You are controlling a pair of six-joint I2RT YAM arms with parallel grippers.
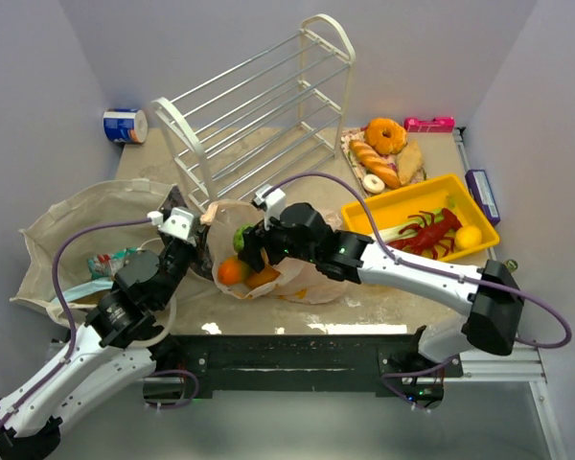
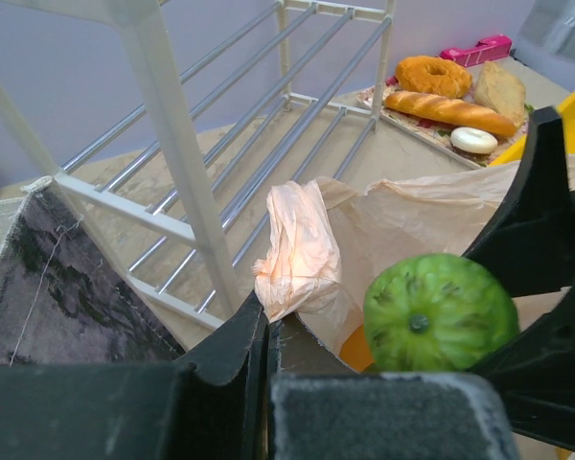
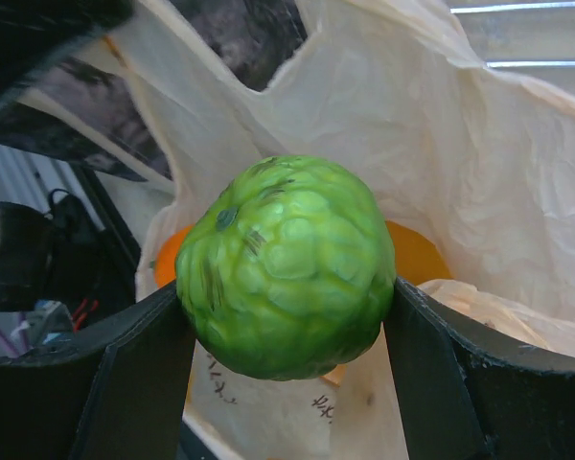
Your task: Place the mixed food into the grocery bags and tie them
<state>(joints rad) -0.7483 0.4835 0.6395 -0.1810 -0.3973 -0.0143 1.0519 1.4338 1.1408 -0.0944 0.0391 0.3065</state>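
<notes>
Robot lab: plain-walled test booth (image 1: 38,77).

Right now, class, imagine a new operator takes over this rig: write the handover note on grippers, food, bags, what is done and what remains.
Left gripper: shut, pinching a bunched edge of the pink bag.
Right gripper: shut on the green fruit, at the bag's mouth.
Done: orange fruit in the pink bag; snack packets in the cloth tote.
Left: release the green fruit into the bag, probably fetch the yellow fruit from the yellow tray, tie both bags.
</notes>
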